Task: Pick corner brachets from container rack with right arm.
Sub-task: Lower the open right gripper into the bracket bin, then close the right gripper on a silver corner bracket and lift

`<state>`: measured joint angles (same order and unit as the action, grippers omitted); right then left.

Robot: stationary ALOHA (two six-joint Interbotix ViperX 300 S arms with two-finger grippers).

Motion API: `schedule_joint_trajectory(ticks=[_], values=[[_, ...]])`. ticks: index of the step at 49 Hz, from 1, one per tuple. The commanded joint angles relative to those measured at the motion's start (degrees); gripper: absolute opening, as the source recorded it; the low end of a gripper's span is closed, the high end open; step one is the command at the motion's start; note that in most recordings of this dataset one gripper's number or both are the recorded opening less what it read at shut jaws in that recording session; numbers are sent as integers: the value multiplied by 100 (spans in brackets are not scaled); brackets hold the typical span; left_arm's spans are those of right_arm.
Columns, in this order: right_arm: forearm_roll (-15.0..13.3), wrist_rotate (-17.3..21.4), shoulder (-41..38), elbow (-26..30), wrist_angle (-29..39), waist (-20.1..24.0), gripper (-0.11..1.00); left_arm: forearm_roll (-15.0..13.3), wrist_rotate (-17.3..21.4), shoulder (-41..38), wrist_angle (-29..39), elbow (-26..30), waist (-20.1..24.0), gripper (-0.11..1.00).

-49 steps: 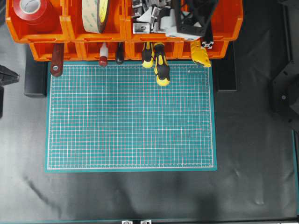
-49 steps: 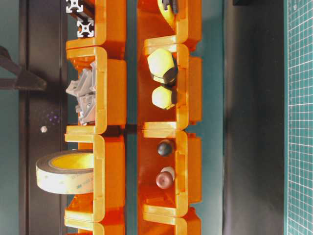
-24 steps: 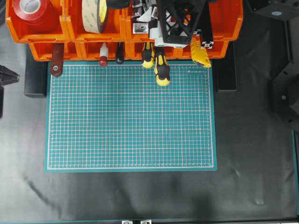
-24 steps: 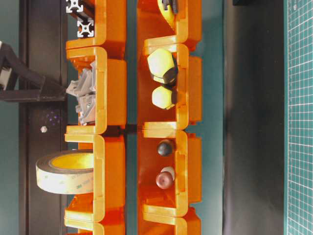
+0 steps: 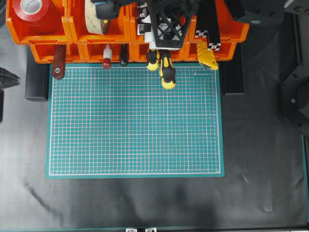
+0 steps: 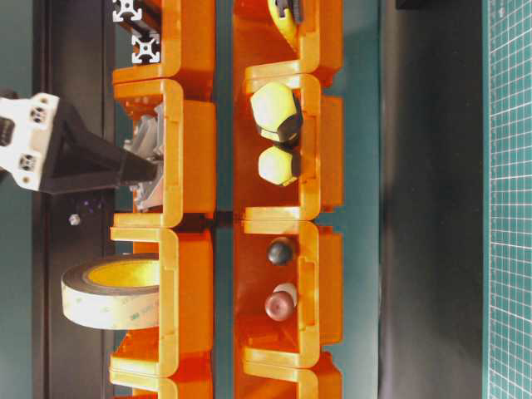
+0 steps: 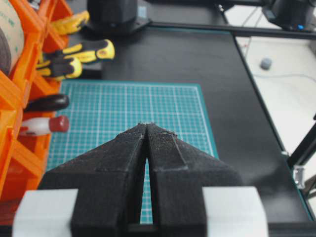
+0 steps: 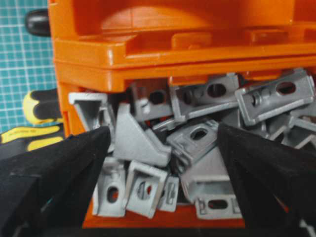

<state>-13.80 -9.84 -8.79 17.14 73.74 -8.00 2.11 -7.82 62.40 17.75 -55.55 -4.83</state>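
Observation:
The corner brachets [image 8: 197,138] lie heaped in one upper bin of the orange container rack [image 8: 148,54]. My right gripper [image 8: 163,143] is open, one black finger on each side of the heap's top, with several brackets between them and none gripped. From overhead, the right gripper [image 5: 166,31] covers most of that bin, with a few brackets [image 5: 143,28] showing at its left. At table level its tip [image 6: 152,170] is in among the brackets [image 6: 150,141] at the bin's [image 6: 195,158] mouth. My left gripper [image 7: 148,124] is shut, empty, off the left of the green mat [image 7: 163,113].
The rack [image 5: 43,29] also holds a red tape roll [image 5: 34,12], a beige tape roll [image 5: 99,14], black profile bars [image 5: 212,34], yellow-black screwdrivers [image 5: 166,70] and a yellow cutter [image 5: 206,55]. Their handles overhang the mat [image 5: 135,121].
The right gripper has moved left and lowered over the bracket bin until its open fingers reach the pile. The left gripper has not moved.

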Motion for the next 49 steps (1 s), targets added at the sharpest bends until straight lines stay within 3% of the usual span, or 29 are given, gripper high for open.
schedule_joint_trajectory(ticks=[1,20,33,38,43,49], values=[[-105,26,35,-53,114,-9,86,18,-18,-62,-26,167,-9,0],[-888,246,70,-114,369,26,85,18,-18,-35,-26,176,-9,0],[-949,255,53,-62,369,44,82,18,-18,-35,-26,176,-9,0],[-949,246,35,-53,387,53,74,18,-18,-26,-26,176,-9,0],[-949,237,35,-53,378,79,59,18,-18,-35,-26,176,-9,0],[-949,229,35,-35,334,141,59,18,-18,-26,-26,167,-9,0]])
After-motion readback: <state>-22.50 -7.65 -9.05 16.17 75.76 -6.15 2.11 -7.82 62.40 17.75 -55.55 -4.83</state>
